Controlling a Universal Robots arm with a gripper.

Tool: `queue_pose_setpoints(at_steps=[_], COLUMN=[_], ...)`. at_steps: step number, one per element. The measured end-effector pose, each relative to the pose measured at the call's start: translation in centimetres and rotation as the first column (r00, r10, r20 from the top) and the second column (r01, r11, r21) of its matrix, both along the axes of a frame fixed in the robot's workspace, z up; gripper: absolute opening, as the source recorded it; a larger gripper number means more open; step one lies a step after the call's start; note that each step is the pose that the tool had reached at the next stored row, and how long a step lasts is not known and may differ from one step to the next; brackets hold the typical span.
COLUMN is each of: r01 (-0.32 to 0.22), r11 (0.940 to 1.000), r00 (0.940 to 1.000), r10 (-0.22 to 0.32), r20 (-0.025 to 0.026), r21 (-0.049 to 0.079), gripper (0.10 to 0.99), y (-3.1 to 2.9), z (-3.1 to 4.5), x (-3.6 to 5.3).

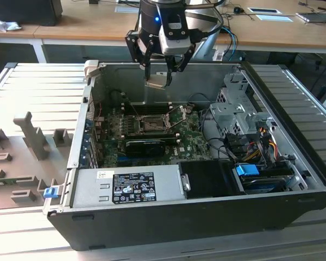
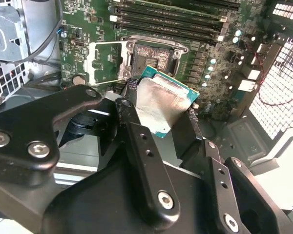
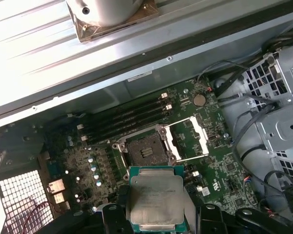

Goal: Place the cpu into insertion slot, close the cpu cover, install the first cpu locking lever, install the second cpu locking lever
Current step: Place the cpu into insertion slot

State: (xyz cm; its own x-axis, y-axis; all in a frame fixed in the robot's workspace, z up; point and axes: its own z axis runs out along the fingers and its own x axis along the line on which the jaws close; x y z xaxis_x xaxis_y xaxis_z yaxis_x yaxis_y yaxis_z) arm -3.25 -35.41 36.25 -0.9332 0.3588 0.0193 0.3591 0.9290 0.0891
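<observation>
In the exterior view, we see an open black computer case (image 1: 179, 217) lying on a ribbed grey metal desk (image 1: 32, 92). 2 wooden desks (image 1: 87, 24) stand behind it with small items on them, and grey moulded fixtures (image 1: 32, 136) sit on the ribbed surface at the exterior view's left. Inside the case lie the green motherboard (image 1: 190, 136), a labelled silver power supply (image 1: 130, 187) along the near wall and a metal drive cage (image 1: 236, 111) at the exterior view's right. The hand (image 1: 158, 79) hangs above the inside of the case, gripping the cpu (image 1: 156, 84) in the air, well above the insertion slot (image 1: 151, 124).

In the first wrist view, we see the cpu's silvery top facing the camera, with its green edge showing around it. Beyond it the insertion slot stands uncovered, its dark pin field exposed. The cpu cover (image 3: 188, 139) is swung open and lies just beside the slot, and 4 long black memory slots (image 3: 124, 119) run on the slot's other side.

In the second wrist view, we see 2 black fingers (image 2: 141, 146) clamping the cpu by opposite edges. The chip is tilted and apart from the slot, which is bare, with the open cover next to it.
</observation>
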Motion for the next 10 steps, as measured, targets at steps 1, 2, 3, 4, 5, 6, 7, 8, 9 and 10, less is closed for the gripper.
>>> queue_pose_setpoints(at_steps=[1, 2, 3, 4, 5, 6, 7, 8, 9, 10], r01=[0.007, 0.014, 0.019, 0.024, 0.028, 0.032, 0.040, 0.045, 0.049, 0.056], r11=[1.0000, 0.9999, 0.9998, 0.9997, 0.9996, 0.9995, 0.9992, 0.9990, 0.9988, 0.9984], r00=[1.0000, 0.9999, 0.9998, 0.9997, 0.9996, 0.9995, 0.9992, 0.9990, 0.9988, 0.9984], r10=[-0.007, -0.014, -0.019, -0.024, -0.028, -0.032, -0.040, -0.045, -0.049, -0.056], r20=[0.0000, 0.0000, 0.0000, 0.0000, 0.0000, 0.0000, 0.0000, 0.0000, 0.0000, 0.0000], r21=[0.000, 0.000, 0.000, 0.000, 0.000, 0.000, 0.000, 0.000, 0.000, 0.000], gripper=[0.529, 0.529, 0.529, 0.529, 0.529, 0.529, 0.529, 0.529, 0.529, 0.529], y=[0.00, 0.00, 0.00, 0.00, 0.00, 0.00, 0.00, 0.00, 0.00, 0.00], z=[0.00, 0.00, -0.01, -0.01, -0.01, -0.01, -0.01, -0.01, -0.01, -0.01], x=[0.00, 0.00, 0.00, 0.00, 0.00, 0.00, 0.00, 0.00, 0.00, 0.00])
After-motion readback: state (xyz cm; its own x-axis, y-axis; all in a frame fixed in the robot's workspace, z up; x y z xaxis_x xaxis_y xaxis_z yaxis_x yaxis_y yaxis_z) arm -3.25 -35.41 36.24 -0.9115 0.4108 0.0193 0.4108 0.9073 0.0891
